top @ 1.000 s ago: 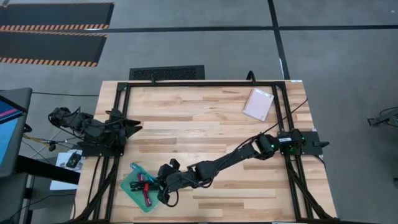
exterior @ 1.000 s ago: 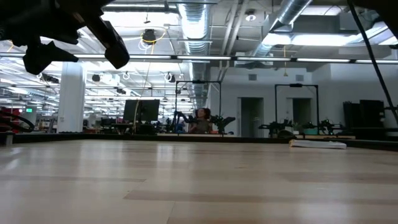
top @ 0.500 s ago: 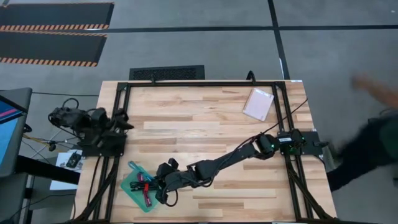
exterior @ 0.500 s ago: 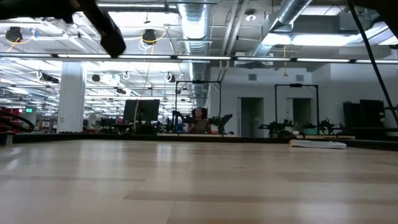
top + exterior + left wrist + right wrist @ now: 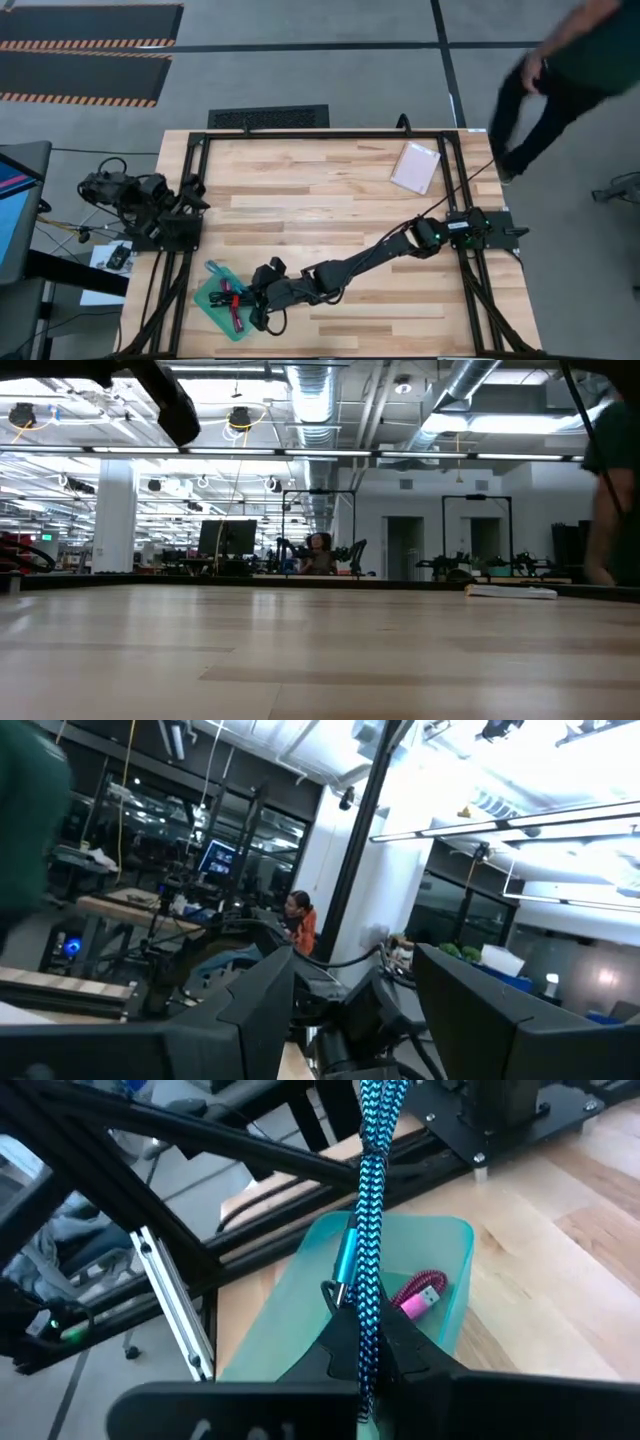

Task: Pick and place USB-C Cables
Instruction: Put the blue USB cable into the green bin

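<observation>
A teal braided USB-C cable [image 5: 368,1200] is between the fingers of my right gripper [image 5: 372,1365], which is shut on it over a teal tray [image 5: 455,1245] at the table's near left. In the tray lie a magenta cable [image 5: 420,1295] and a black-and-red one [image 5: 236,318]. In the high view the right gripper [image 5: 252,298] is at the tray's [image 5: 212,308] right side, and the teal cable's far end [image 5: 214,268] sticks out past the tray's far rim. My left gripper [image 5: 350,1010] is open, folded back at the table's left edge [image 5: 190,190] and pointing up into the room. My right gripper pinches the teal cable bundle at one end [image 5: 366,1342] between its two fingers. The fingers come from the table's right, slanting a little down, and lie along the cable. The doubled strands and a metal plug [image 5: 345,1265] jut forward over the tray; I cannot tell whether the far end rests on anything.
A white-pink flat packet [image 5: 415,167] lies at the far right of the table. A black frame [image 5: 320,135] runs around the tabletop. A person [image 5: 560,70] walks on the floor beyond the far right corner. Bare wood lies between the tray and the packet.
My left gripper has risen and tipped upward, rolling at the wrist, and stays open. My right gripper has kept still with the teal cable. A person has walked along the table's right side toward the far right corner.
</observation>
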Controlling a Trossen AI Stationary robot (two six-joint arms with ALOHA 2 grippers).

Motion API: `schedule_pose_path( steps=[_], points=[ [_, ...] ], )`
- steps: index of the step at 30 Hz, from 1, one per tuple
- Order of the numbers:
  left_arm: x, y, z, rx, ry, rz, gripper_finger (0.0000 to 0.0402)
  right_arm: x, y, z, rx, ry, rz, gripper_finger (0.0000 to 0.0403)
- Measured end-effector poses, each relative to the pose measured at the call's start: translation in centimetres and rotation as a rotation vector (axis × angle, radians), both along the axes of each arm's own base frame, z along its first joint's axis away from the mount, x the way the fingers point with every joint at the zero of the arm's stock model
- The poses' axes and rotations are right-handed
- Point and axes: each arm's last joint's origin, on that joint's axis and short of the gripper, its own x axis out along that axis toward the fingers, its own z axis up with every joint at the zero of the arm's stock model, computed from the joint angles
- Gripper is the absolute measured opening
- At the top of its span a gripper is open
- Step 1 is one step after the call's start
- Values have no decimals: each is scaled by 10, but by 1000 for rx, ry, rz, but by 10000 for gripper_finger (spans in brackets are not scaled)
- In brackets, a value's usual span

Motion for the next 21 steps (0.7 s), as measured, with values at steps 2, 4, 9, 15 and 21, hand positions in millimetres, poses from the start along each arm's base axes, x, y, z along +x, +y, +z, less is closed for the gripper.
schedule_pose_path(
  steps=[2, 4, 9, 15, 21],
  points=[
    [0, 0, 0, 0, 1, 1, 194, 1, 4, -9, 12, -5, 3, 12],
    [0, 0, 0, 1, 1, 4, 194, 2, 7, -18, 18, -1, 13, 12],
    [1, 2, -1, -23, 16, 60, 194, 4, 11, -17, 17, -35, 25, 12],
    [1, 5, -1, -117, 47, 145, 194, 13, 17, -16, 42, -73, 74, 12],
    [2, 5, -3, -129, 66, 167, 194, 15, 28, -41, 55, -14, 97, 12]
  ],
)
